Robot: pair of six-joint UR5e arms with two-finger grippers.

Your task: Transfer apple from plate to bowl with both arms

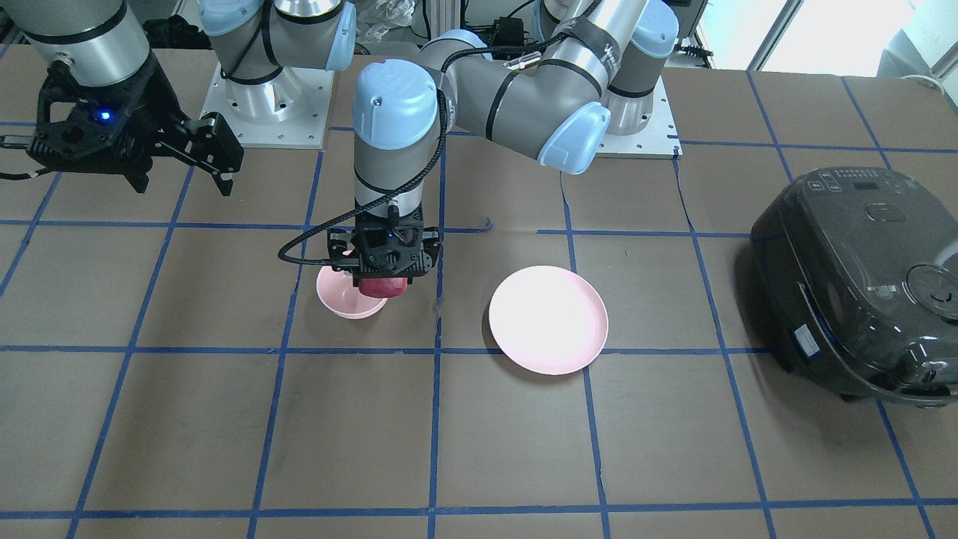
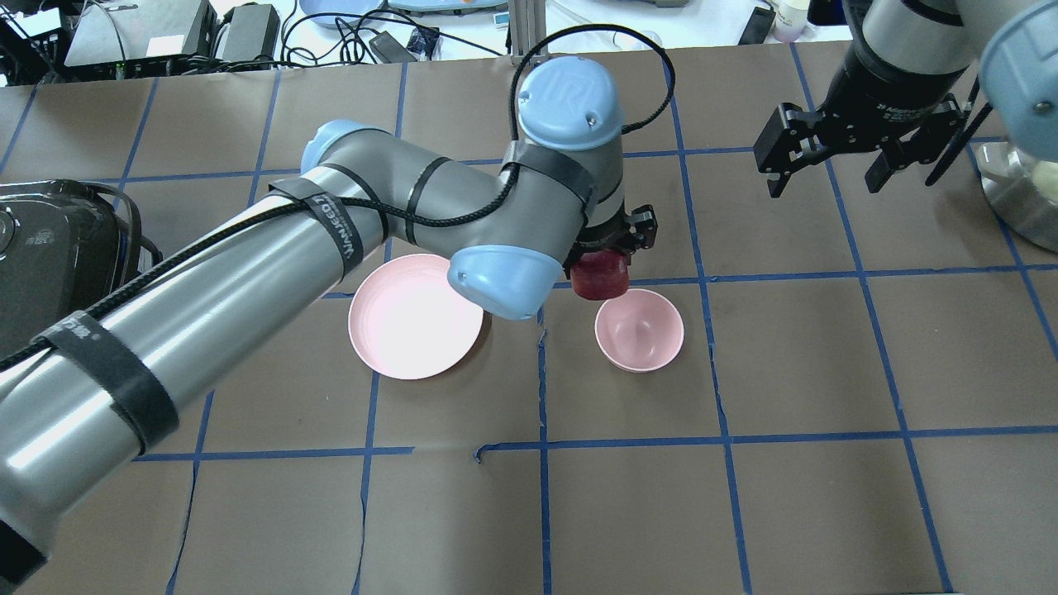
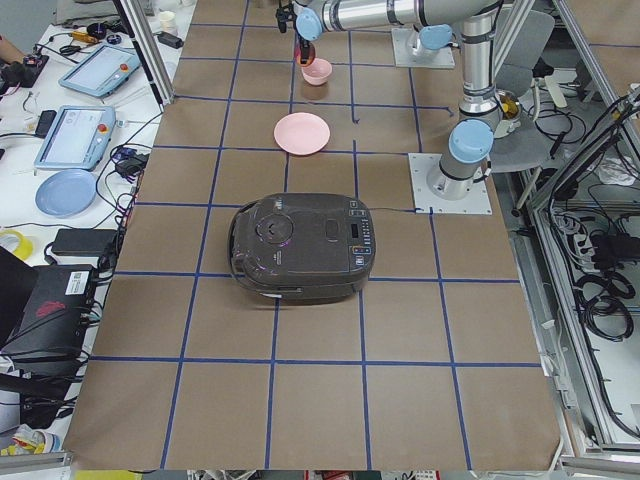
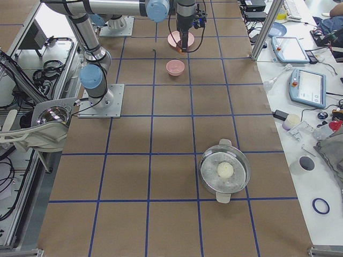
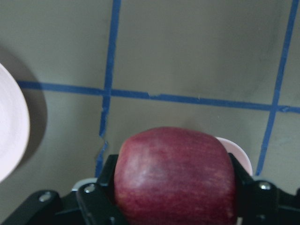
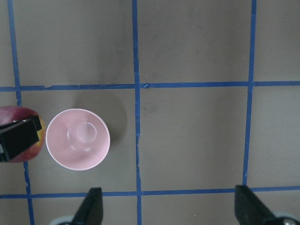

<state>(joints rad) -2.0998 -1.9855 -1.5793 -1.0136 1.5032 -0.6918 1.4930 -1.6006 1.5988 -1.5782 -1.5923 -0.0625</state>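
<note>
Left gripper (image 1: pixel 383 275): I log it clamped on the apple (image 5: pixel 174 178), held aloft just beside the bowl (image 2: pixel 639 329), not yet centred over it
Right gripper (image 2: pixel 825 175): jaws spread wide, nothing held, well apart from the work
Plate (image 2: pixel 416 316): bare, so I judge the pick-up done
Bowl: nothing in it; centring, lowering and release are left
Apple: dark red, faintly streaked, dull sheen, blocky shoulders, yellowish patch at one edge
</note>
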